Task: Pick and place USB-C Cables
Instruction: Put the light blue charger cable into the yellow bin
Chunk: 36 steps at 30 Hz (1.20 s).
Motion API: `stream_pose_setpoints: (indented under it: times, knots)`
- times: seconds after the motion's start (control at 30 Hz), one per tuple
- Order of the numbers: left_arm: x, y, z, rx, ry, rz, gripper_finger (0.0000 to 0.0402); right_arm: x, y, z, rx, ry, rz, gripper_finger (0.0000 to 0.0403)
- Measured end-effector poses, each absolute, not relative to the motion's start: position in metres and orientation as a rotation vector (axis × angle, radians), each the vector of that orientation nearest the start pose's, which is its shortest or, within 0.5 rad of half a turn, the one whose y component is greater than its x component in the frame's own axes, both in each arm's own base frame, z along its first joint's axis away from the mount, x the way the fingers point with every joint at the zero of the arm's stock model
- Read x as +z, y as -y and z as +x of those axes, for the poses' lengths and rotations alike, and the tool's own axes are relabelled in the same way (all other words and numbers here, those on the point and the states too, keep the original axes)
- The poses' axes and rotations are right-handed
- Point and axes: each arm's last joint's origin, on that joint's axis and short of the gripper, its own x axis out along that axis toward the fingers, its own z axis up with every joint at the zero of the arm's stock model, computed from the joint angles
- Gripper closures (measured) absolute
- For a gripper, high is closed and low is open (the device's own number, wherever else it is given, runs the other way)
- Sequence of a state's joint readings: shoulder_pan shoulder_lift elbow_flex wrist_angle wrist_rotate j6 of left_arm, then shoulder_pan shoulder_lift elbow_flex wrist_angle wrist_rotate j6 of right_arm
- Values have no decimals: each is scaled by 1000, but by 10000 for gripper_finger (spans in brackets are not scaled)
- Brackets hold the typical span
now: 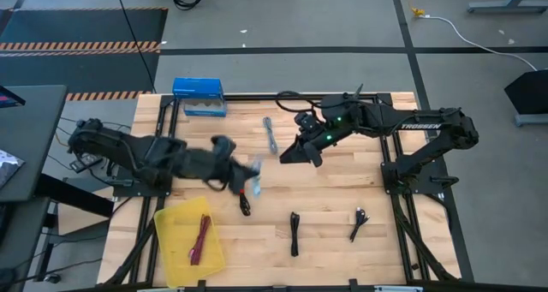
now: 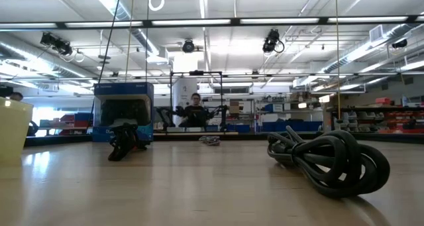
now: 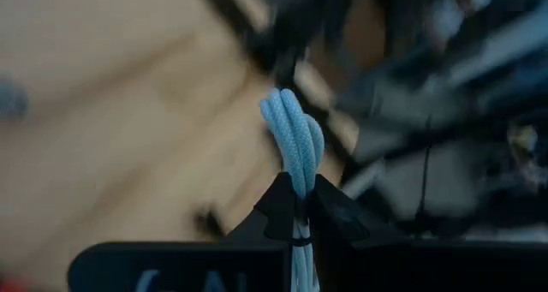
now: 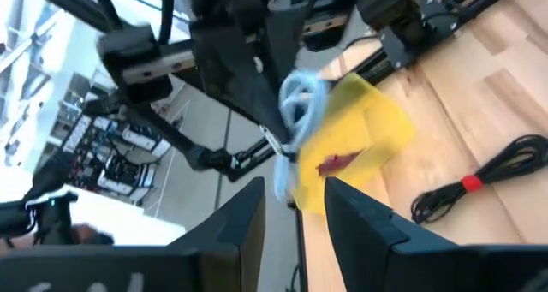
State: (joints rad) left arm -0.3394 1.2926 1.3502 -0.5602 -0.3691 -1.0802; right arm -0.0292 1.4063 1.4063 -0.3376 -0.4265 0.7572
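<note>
My left gripper (image 1: 247, 179) is over the table's middle, shut on a pale grey-blue USB-C cable bundle (image 1: 255, 174). My right gripper (image 1: 284, 157) hangs open just beyond it, touching nothing; its view shows the held bundle (image 4: 300, 104) in the air. A magenta cable (image 1: 201, 239) lies in the yellow tray (image 1: 174, 256). Flat on the table lie a black cable with a red tie (image 1: 246, 205), two more black cables (image 1: 294, 233) (image 1: 358, 224) and a grey one (image 1: 271, 134). My left gripper pinches the pale grey-blue bundle between its two fingers (image 3: 276, 208), across its strands near a thin black tie (image 3: 299, 241). The looped end (image 3: 291, 129) sticks out past the fingertips. The bundle is lifted clear of the table.
A blue box (image 1: 199, 96) stands at the table's far edge. The yellow tray sits at the near left corner. In the low view a black cable bundle (image 2: 329, 161) lies close, and a person (image 2: 195, 111) sits far behind the table.
</note>
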Motion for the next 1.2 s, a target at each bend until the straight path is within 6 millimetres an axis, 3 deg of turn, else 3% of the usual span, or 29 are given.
stream_pose_setpoints:
  times: [0.3,0.63,0.97,1.2]
  knots:
    - [358,127,214,233,-875,-858,381,383,-4,306,252,-583,814,275]
    - [342,166,170,235,-1148,-758,368,381,-4,305,246,-600,812,275]
    - [316,201,167,220,-1323,-669,365,381,-4,305,245,-601,815,275]
    - [308,208,171,281,-1326,-706,353,381,-4,305,242,-602,823,275]
